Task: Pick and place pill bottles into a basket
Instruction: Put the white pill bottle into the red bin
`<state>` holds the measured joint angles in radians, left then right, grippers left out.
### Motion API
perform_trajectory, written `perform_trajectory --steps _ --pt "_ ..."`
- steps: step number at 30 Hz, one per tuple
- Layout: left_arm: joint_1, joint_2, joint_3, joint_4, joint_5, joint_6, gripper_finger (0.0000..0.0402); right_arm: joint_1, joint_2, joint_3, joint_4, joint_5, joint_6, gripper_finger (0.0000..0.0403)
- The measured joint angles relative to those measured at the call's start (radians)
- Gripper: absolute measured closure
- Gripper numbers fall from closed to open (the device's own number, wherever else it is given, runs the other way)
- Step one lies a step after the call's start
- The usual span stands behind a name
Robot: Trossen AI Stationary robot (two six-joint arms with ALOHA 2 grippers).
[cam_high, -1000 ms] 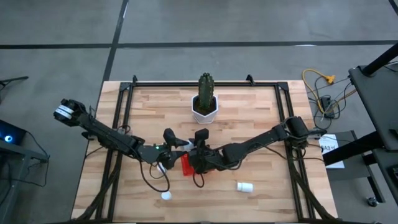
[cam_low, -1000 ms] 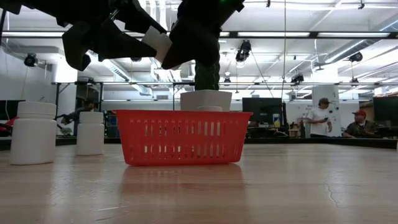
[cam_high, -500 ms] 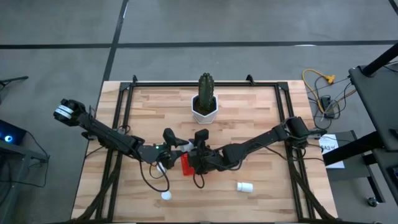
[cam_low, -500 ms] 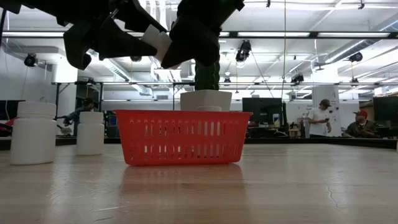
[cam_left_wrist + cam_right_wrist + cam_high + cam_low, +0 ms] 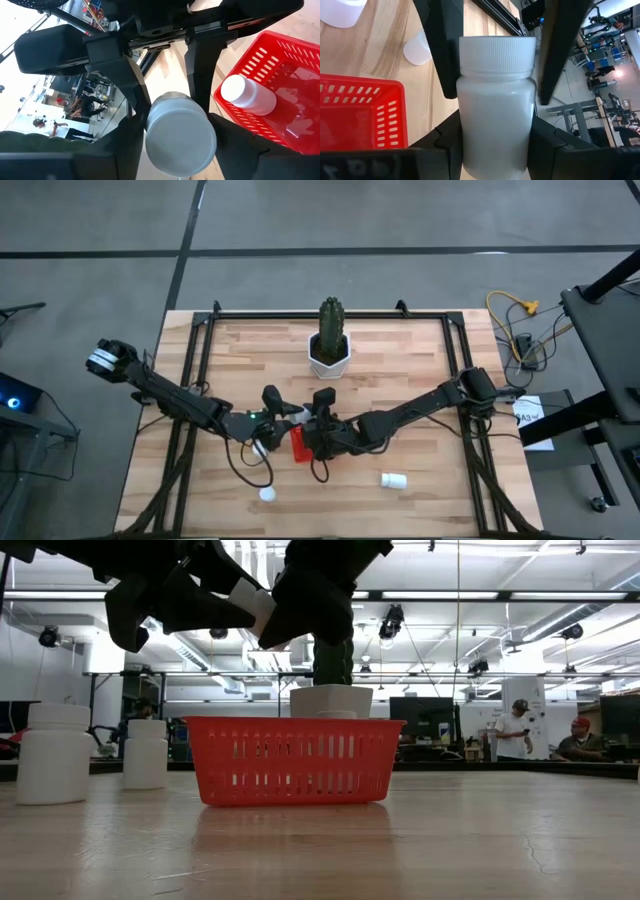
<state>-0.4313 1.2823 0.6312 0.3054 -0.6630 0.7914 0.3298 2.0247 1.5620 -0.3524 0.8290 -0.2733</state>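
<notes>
- no real change vs 1 s ago: both arms sit frozen near the basket [image 5: 293, 760], so the drop hasn't happened yet. looks like a mid-air handover or a pause.
- loose bottles, nearest first: one standing by the tabletop's front edge, left of centre [image 5: 267, 494]; one on its side by the front edge, right of centre [image 5: 394, 479]; a 2nd upright one further back on the left [image 5: 146, 753].
- basket: mid tabletop, a bit toward the front edge, w/ at least one bottle already inside [image 5: 248, 95].
- held bottle [image 5: 255, 610]: in the air, well above the basket, behind its back left corner, not over its middle.
- left claw [image 5: 215, 600]: closed part-way, fingers around the held bottle but not tight yet.
- right claw [image 5: 290, 615]: clamped on that bottle's sides, cap pointing away from its wrist.
- cactus pot [image 5: 329, 358]: by the back edge, clear of it all.
</notes>
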Motion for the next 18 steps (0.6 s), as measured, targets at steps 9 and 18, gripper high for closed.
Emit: perform_trajectory --steps 9,18 --pt "0.0 0.0 -0.001 0.0 -0.002 0.0 0.0238 0.0 0.0 0.0 -0.001 0.001 0.0 0.0265" --pt "0.0 0.0 -0.001 0.0 -0.001 0.005 0.0238 0.0 0.0 0.0 -0.001 0.001 0.0 0.0265"
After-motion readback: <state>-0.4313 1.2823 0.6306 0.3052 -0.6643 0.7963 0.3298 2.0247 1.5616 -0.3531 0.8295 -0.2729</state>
